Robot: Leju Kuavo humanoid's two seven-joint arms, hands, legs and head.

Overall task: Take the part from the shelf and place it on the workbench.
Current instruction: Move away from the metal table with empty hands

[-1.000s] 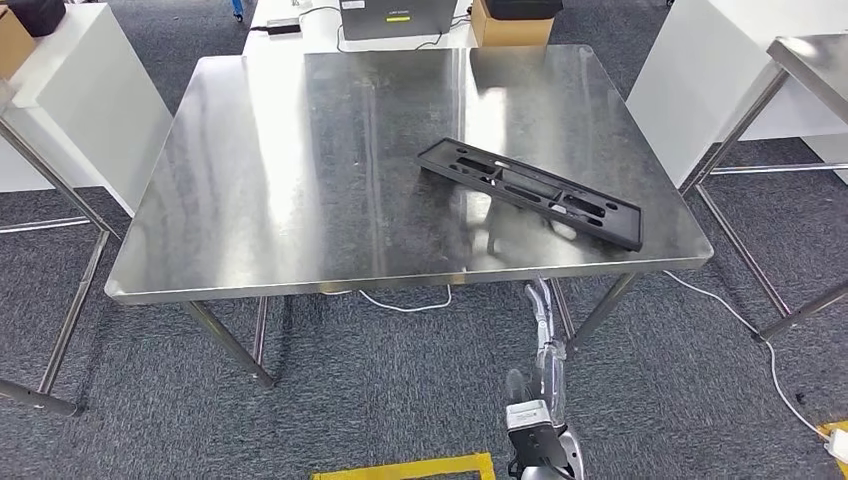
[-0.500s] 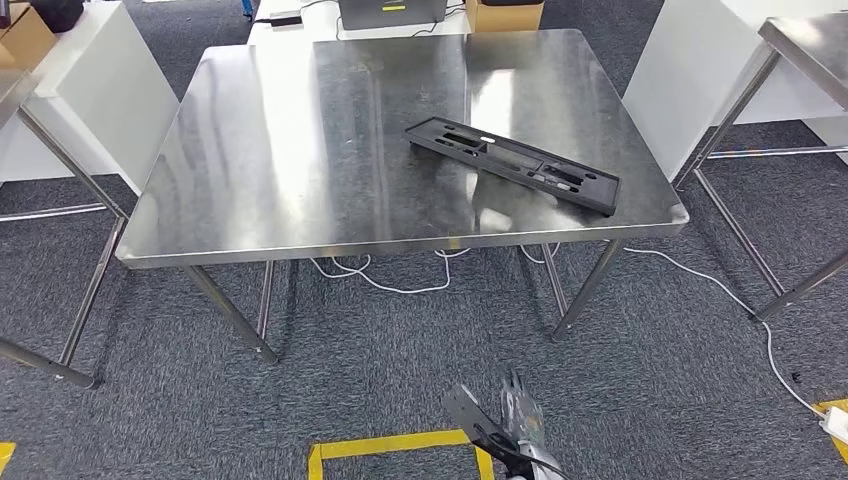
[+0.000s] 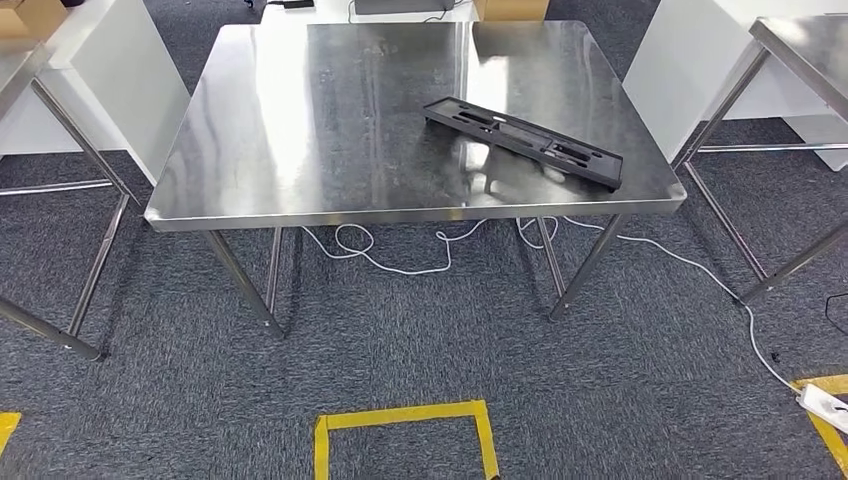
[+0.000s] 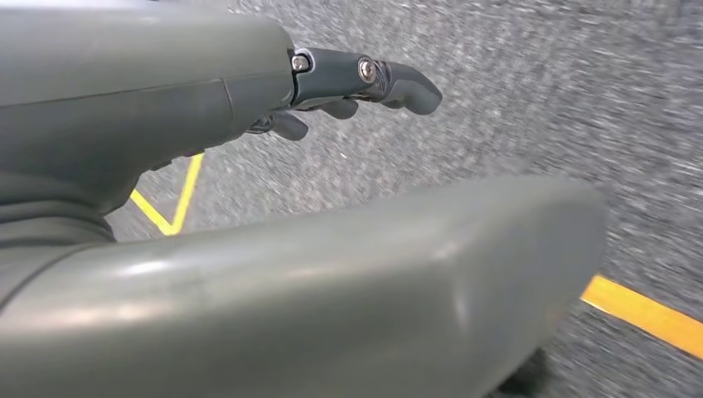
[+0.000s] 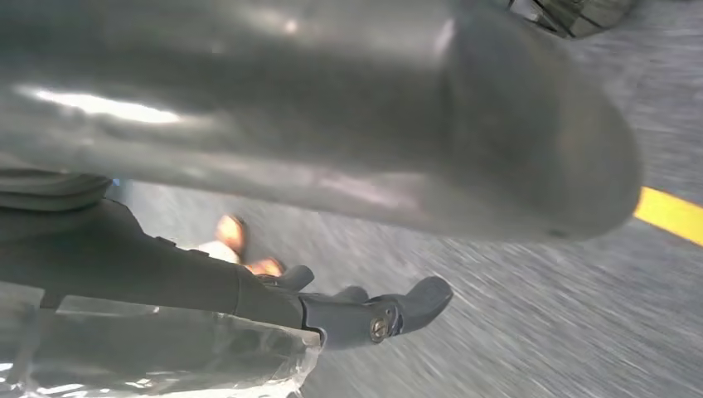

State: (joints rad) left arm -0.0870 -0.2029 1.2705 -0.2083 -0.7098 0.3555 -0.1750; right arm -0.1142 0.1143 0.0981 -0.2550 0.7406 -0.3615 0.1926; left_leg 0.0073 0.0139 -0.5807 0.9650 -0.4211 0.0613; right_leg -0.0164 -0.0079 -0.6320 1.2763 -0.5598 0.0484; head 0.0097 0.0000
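Whole head view has shifted since 0.5 s ago, so the camera moved, not the things: the workbench [image 3: 300,120] now sits higher and further off in frame, and the right hand seen low in the earlier frames has left that view. Workbench: bare steel top on steel legs, on grey carpet [image 3: 400,340]. Part [image 3: 523,142]: long black slotted piece, lying flat on the workbench toward its 3 o'clock side, angled, one end near centre, the other close to the near corner at 4 o'clock; nothing touches it. White cable [image 3: 400,262] loops on the carpet under the bench, running off toward 4 o'clock. Yellow tape [image 3: 402,418] marks a square outline on the carpet at 6 o'clock. Left hand [image 4: 348,87], wrist view: hanging over carpet, fingers loosely apart, holding nothing. Right hand [image 5: 365,311], wrist view: also over carpet, fingers extended and apart, nothing held; picture is motion-blurred.
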